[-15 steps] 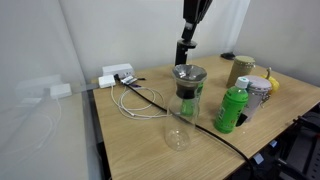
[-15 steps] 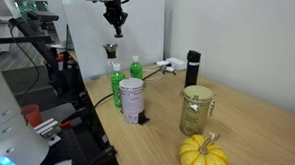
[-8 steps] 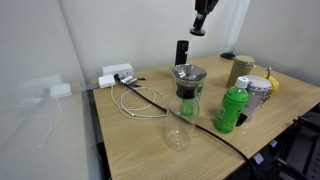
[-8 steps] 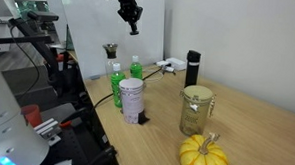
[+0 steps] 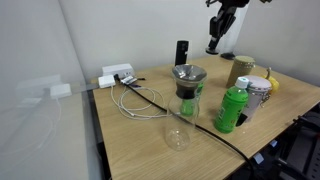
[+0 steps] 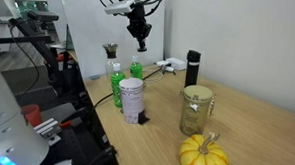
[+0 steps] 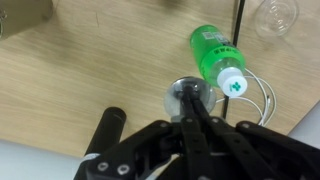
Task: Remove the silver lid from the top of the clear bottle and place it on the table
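Observation:
The clear bottle [image 5: 187, 100] stands mid-table with the silver lid [image 5: 188, 72] off its dark collar. In an exterior view the collar [image 6: 110, 51] shows above the bottle's body [image 6: 111, 83], which looks green from what lies behind it. My gripper [image 5: 214, 42] hangs high in the air, right of and behind the bottle, holding the silver lid by its knob; it also shows in an exterior view [image 6: 142, 39]. In the wrist view its fingers [image 7: 190, 97] are shut on the knob, with the lid [image 7: 174, 98] at their tips. The table [image 5: 135, 140] is light wood.
A green bottle [image 5: 232, 108] stands right beside the clear bottle. A silvery-white can [image 5: 258, 92], a glass jar [image 5: 240, 68] and a pumpkin [image 6: 203, 155] are near it. A black cylinder [image 5: 181, 52] stands behind, and white cables [image 5: 140, 100] and an adapter [image 5: 117, 75] lie around.
My gripper has swung sideways through the air, from above the black cylinder toward the jar side, and come down a little. The lid has moved with it; the bottle has not moved.

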Tool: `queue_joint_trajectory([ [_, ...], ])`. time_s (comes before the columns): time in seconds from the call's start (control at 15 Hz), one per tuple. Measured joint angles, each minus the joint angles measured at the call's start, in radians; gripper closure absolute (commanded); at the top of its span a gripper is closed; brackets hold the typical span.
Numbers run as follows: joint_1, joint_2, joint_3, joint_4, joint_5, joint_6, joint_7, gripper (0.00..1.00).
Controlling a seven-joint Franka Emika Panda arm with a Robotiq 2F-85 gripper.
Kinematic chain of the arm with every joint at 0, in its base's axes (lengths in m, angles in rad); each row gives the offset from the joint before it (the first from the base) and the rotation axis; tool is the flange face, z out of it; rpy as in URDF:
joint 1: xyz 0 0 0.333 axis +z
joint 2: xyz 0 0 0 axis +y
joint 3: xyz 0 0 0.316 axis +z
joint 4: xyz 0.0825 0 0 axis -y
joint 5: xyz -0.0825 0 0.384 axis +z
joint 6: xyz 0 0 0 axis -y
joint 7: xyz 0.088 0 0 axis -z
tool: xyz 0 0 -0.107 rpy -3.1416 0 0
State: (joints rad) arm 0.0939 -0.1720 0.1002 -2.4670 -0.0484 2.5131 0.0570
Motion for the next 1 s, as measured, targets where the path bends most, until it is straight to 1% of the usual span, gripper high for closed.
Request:
queue_joint_trajectory([
  [0.27, -0.003, 0.041, -0.038, -0.055, 0.043, 0.047, -0.004, 0.99],
  [0.4, -0.005, 0.07, -0.054, -0.074, 0.072, 0.084, -0.026, 0.99],
  [0.67, -0.01, 0.155, -0.084, -0.082, 0.16, 0.128, -0.141, 0.99],
  [0.87, -0.038, 0.21, -0.103, -0.071, 0.19, 0.145, -0.222, 0.99],
  [0.93, -0.05, 0.224, -0.107, -0.068, 0.197, 0.145, -0.249, 0.94],
  [1.0, -0.056, 0.231, -0.107, -0.066, 0.196, 0.145, -0.254, 0.94],
])
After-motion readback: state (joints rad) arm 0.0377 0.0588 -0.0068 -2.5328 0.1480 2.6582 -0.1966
